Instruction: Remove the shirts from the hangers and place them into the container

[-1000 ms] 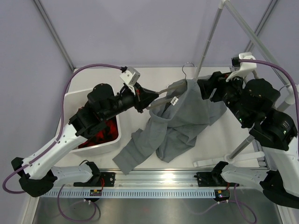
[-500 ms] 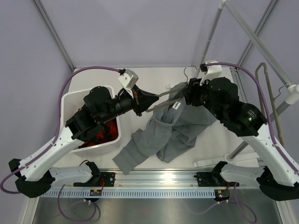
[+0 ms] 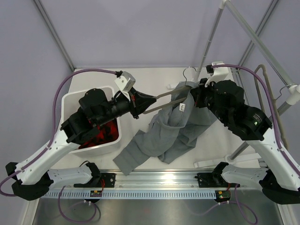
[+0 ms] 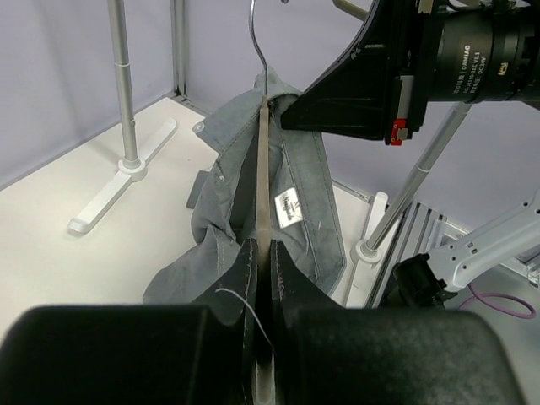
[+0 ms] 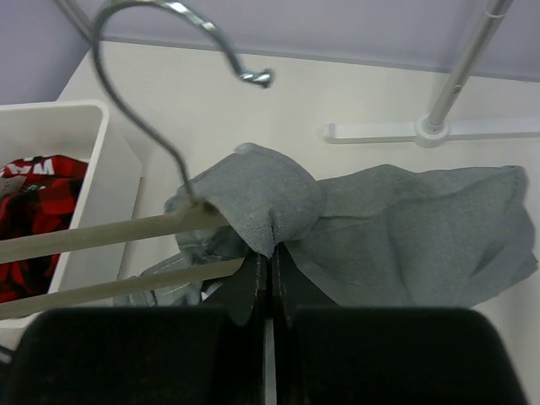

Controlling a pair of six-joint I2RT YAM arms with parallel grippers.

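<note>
Top external: left hand (image 3: pixel 152 100) on hanger (image 3: pixel 169 93), right hand (image 3: pixel 192 95) on shirt (image 3: pixel 174 132)

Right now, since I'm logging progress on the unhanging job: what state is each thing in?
hanger: gripped at one end, that arm bare.
grey shirt: on the hanger's far half, rest drooping.
plaid shirt: lying in the container.
container: holds the plaid shirt.
left gripper: shut on the hanger.
right gripper: shut on the grey shirt.

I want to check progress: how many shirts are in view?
2. The plaid shirt lies in the white basket on the left; the grey shirt is partly on the hanger, its lower part on the table. Another could hide under the plaid one.
</note>
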